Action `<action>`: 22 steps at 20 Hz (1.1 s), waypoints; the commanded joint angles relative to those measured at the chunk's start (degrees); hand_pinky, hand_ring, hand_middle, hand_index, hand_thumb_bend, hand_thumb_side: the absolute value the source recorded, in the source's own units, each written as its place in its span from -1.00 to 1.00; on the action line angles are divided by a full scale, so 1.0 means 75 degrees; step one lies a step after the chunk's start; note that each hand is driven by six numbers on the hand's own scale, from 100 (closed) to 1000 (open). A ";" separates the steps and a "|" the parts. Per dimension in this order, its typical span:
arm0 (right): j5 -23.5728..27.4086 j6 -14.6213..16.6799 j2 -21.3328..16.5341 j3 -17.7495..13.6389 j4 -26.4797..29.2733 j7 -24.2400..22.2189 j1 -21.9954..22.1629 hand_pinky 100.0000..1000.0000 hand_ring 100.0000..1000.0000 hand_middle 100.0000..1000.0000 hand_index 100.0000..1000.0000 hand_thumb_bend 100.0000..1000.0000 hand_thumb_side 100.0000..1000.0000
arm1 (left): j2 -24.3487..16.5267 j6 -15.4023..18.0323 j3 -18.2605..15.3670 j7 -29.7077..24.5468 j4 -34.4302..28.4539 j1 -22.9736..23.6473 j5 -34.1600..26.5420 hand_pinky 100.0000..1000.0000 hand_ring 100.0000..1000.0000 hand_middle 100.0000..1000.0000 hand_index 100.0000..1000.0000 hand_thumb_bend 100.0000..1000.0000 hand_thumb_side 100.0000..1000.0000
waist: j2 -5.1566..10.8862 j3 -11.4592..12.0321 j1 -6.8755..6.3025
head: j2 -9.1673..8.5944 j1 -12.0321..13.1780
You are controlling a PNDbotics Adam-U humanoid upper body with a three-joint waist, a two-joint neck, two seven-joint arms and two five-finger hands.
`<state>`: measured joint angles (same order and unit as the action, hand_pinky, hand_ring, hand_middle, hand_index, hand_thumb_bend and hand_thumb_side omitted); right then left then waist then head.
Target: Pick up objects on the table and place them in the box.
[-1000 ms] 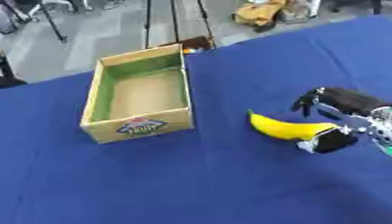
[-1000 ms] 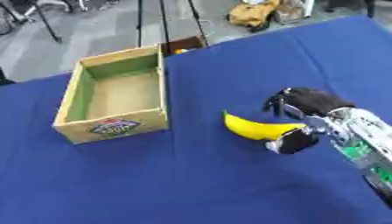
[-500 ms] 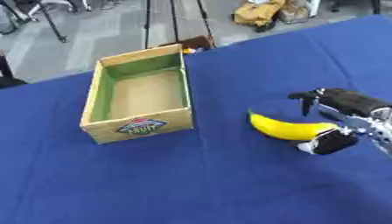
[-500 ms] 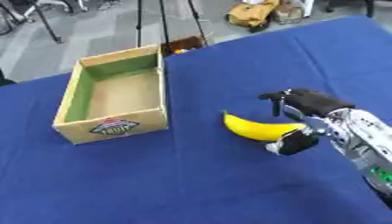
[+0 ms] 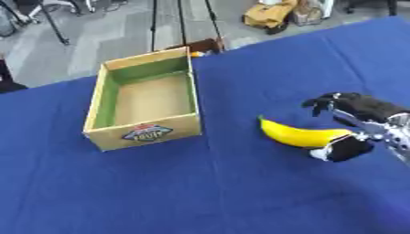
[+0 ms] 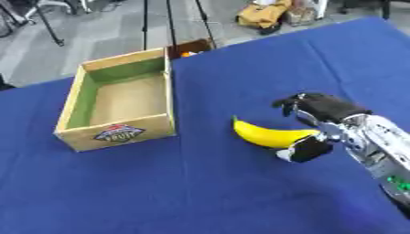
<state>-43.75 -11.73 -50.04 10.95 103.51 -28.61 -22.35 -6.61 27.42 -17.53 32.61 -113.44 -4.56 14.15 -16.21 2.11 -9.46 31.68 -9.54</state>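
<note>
A yellow banana lies on the blue table right of centre, its stem tip pointing up-left. My right hand comes in from the right and sits around the banana's right end: curled fingers hover above and behind it, the thumb sits at its near side. The banana still rests on the cloth. The open wooden box with green inner walls and a label on its front stands left of centre, with nothing in it. My left hand shows in neither view.
The blue cloth covers the whole table. Beyond the far edge lie grey floor, tripod legs, a small crate and a yellow bag.
My right hand's fingers have spread a little away from the banana and shifted slightly right. Banana and box have not moved.
</note>
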 commanded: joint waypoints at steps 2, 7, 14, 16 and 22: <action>-0.0025 -0.0031 -0.0103 -0.0121 0.0132 0.0187 -0.0068 0.36 0.89 0.34 0.66 0.02 -0.16 | -0.0171 0.0004 -0.0067 -0.0018 -0.0154 -0.0033 -0.0002 -0.40 0.42 0.64 0.75 -0.91 0.95 | 0.0133 0.0007 0.0064 | -0.0073 -0.0010; -0.0060 -0.0055 -0.0025 -0.0092 0.0137 0.0369 -0.0105 0.33 0.84 0.11 0.60 0.00 -0.12 | -0.0168 0.0006 -0.0062 -0.0023 -0.0154 -0.0046 -0.0008 -0.40 0.42 0.64 0.75 -0.91 0.95 | 0.0123 0.0035 0.0072 | -0.0090 -0.0020; -0.0062 -0.0090 0.0089 0.0000 0.0032 0.0327 -0.0087 0.30 0.79 0.09 0.58 -0.13 -0.25 | -0.0158 0.0011 -0.0061 -0.0030 -0.0154 -0.0075 -0.0018 -0.40 0.42 0.64 0.75 -0.91 0.95 | 0.0092 0.0067 0.0080 | -0.0041 -0.0088; -0.0057 -0.0097 0.0110 0.0024 -0.0025 0.0297 -0.0069 0.28 0.78 0.08 0.58 -0.16 -0.28 | -0.0156 0.0010 -0.0062 -0.0031 -0.0154 -0.0083 -0.0022 -0.40 0.42 0.64 0.75 -0.91 0.95 | 0.0086 0.0069 0.0081 | -0.0041 -0.0111; -0.0020 -0.0142 0.0172 0.0093 -0.0286 0.0264 -0.0069 0.30 0.80 0.12 0.57 -0.24 -0.35 | -0.0167 0.0010 -0.0052 -0.0047 -0.0154 -0.0097 -0.0033 -0.40 0.43 0.64 0.75 -0.91 0.95 | 0.0090 0.0088 0.0083 | -0.0072 -0.0175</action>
<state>-43.98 -12.69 -48.02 11.91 101.37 -26.62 -22.18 -6.61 27.45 -17.53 32.52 -113.44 -4.84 14.06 -16.28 2.68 -9.44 31.64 -10.67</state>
